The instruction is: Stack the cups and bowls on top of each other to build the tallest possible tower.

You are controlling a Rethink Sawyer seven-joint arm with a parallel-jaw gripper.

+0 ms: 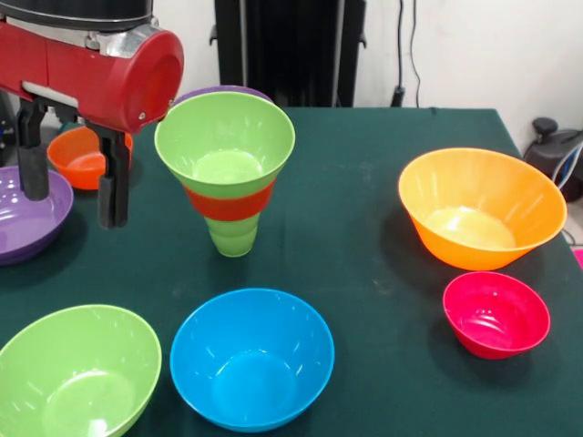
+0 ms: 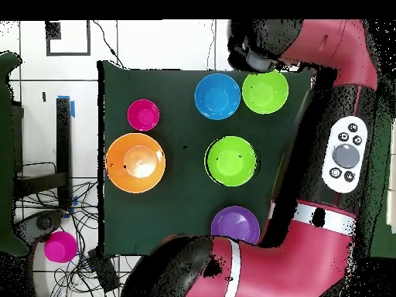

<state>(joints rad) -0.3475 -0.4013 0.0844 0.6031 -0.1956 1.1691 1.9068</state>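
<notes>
Left to right: gripper (image 1: 73, 196), fingers apart and empty, high up by the front lime bowl; tower (image 1: 226, 173) standing mid-table, seemingly cup-based; blue bowl (image 1: 251, 358) in front; orange bowl (image 1: 481, 208) and pink-red bowl (image 1: 496, 314) right.

Bench (image 1: 364, 228) has a dark green cover. Directly on it: tower (image 1: 228, 173) on its cup base, blue bowl (image 1: 251, 358), lime bowl (image 1: 77, 373), large orange bowl (image 1: 481, 208), pink-red bowl (image 1: 496, 314), purple bowl (image 1: 27, 218) at one edge, small orange-red bowl (image 1: 80, 157), second purple bowl (image 1: 219, 92) behind tower.
</notes>
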